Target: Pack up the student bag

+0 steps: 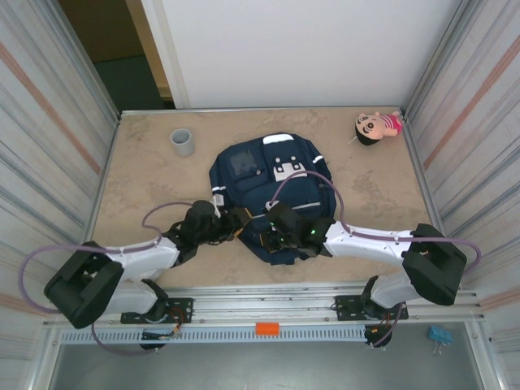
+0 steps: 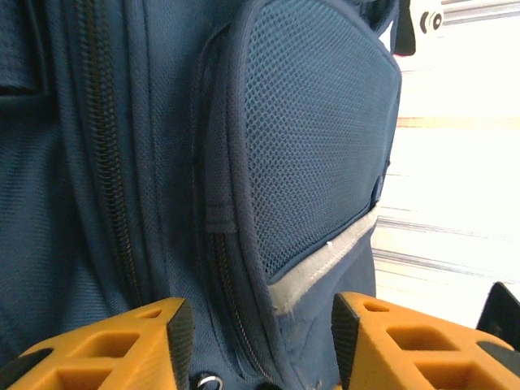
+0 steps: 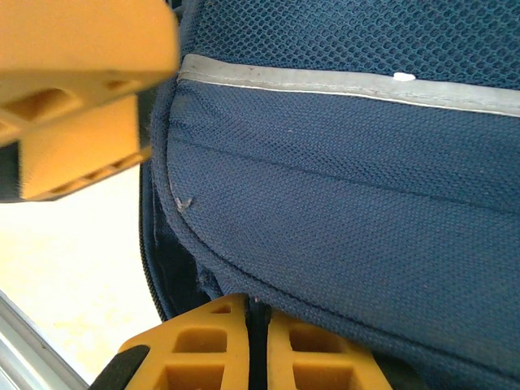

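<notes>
The student bag (image 1: pixel 272 183), a large navy blue fabric backpack with white patches and thin pale stripes, lies flat in the middle of the beige marbled tabletop (image 1: pixel 146 183), one end toward my bases. Both my arms reach in to that near end.

My left gripper (image 1: pixel 236 223) is at the bag's near-left corner. Its orange fingers (image 2: pixel 122 349) stand apart, one on either side of the lower corner of a navy mesh side pocket (image 2: pixel 313 138) edged with a pale grey strip (image 2: pixel 321 268). A dark zip (image 2: pixel 106 162) runs up the fabric beside the pocket.

My right gripper (image 1: pixel 283 237) is at the bag's near edge. Its two orange fingers (image 3: pixel 211 349) are closed tight together right against a seam. I cannot tell whether any fabric is pinched between them.

A small grey cylindrical cup (image 1: pixel 182 141) stands upright at the far left, well apart from the bag. A dark-haired doll in a pink top (image 1: pixel 376 127) lies in the far right corner.
</notes>
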You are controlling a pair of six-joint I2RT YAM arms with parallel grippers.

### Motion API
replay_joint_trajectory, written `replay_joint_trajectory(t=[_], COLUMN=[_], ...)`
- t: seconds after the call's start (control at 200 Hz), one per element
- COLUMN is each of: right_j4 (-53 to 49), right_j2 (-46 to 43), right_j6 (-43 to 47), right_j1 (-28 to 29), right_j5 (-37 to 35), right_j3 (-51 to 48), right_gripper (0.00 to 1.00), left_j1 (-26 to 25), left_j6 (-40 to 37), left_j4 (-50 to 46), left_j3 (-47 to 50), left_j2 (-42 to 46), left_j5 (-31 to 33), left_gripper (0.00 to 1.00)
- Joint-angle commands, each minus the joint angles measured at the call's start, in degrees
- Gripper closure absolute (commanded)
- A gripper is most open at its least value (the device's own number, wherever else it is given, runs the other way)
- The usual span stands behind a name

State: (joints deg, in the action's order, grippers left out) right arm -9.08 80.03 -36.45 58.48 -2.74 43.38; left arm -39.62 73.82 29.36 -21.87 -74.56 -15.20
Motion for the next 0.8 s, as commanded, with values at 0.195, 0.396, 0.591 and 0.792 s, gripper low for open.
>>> replay_joint_trajectory(t=[0.195, 0.396, 0.591, 0.792], right_j4=[0.3, -7.4, -12.5, -13.9], right_j2=[-1.8, -8.6, -14.6, -15.4], right_j6=[1.7, 3.1, 6.5, 9.6], right_j1=[0.2, -5.0, -12.9, -15.7], right_j5=[-0.7, -2.8, -0.8, -0.5], right_j3=[0.5, -2.5, -5.1, -5.0], right_gripper=[1.0, 1.0, 1.0, 1.0], left_j1=[-0.3, 4.8, 11.3, 18.6], left_j6=[1.7, -7.7, -24.3, -32.7], left_j4=[10.3, -4.0, -25.5, -32.6], left_j3=[-5.4, -6.7, -12.1, -15.2], left_j2=[-8.5, -4.4, 1.4, -0.1], left_j5=[-1.9, -3.8, -5.5, -12.6], left_gripper=[0.82, 1.0, 1.0, 1.0])
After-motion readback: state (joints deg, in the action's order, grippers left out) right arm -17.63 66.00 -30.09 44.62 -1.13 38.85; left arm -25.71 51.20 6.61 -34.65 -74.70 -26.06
